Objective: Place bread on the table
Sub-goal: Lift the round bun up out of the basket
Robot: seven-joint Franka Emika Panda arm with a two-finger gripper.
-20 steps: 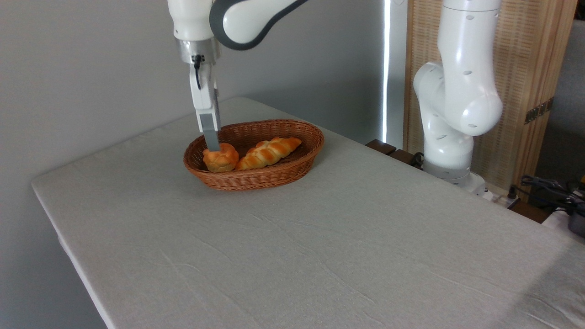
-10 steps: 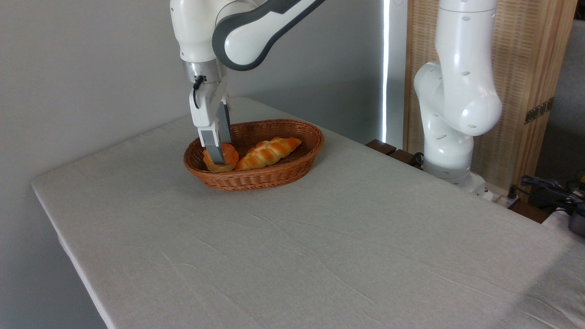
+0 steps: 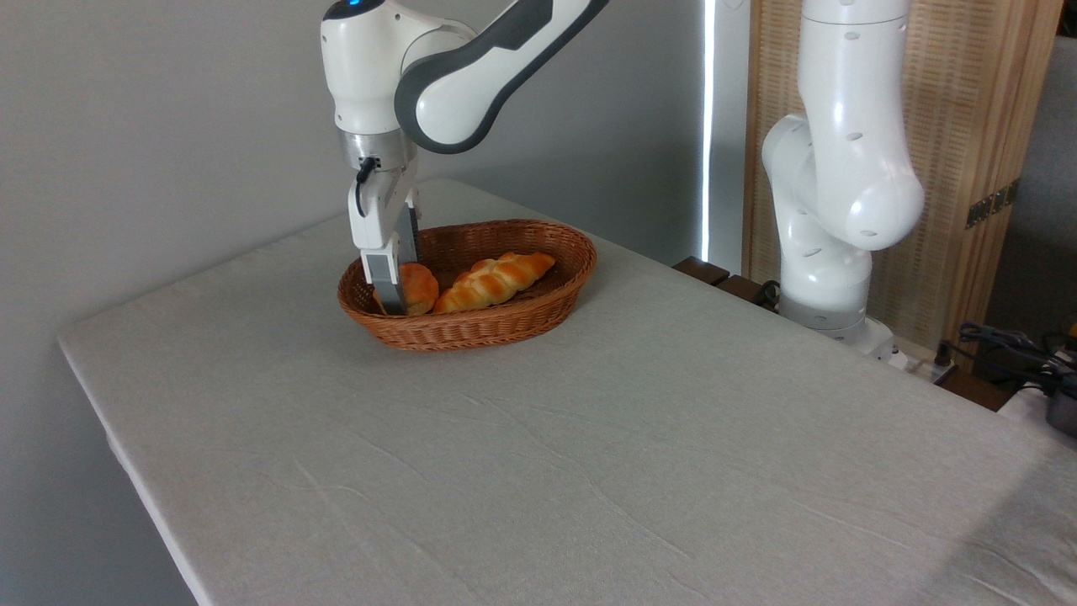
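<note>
The bread (image 3: pixel 421 289), a small round golden-orange bun, lies at the left end of the brown wicker basket (image 3: pixel 505 326). My gripper (image 3: pixel 402 290) has come down over it, pointing straight down. Its near finger (image 3: pixel 385 282) covers the bun's left side, and the far finger stands behind the bun. The jaws look open, one on each side of the bun, and I see no squeeze on it. The table (image 3: pixel 589 471) has a light grey-beige, slightly wrinkled cloth that spreads out in front of the basket.
A long braided golden loaf (image 3: pixel 495 280) lies in the basket right of the bun. The arm's white base (image 3: pixel 829 252) stands at the table's far right edge, by a wooden screen. Cables (image 3: pixel 1010 345) lie at the far right.
The gripper has dropped from just above the bun to around it and turned so that both fingers show. The bun and the loaf have stayed in place.
</note>
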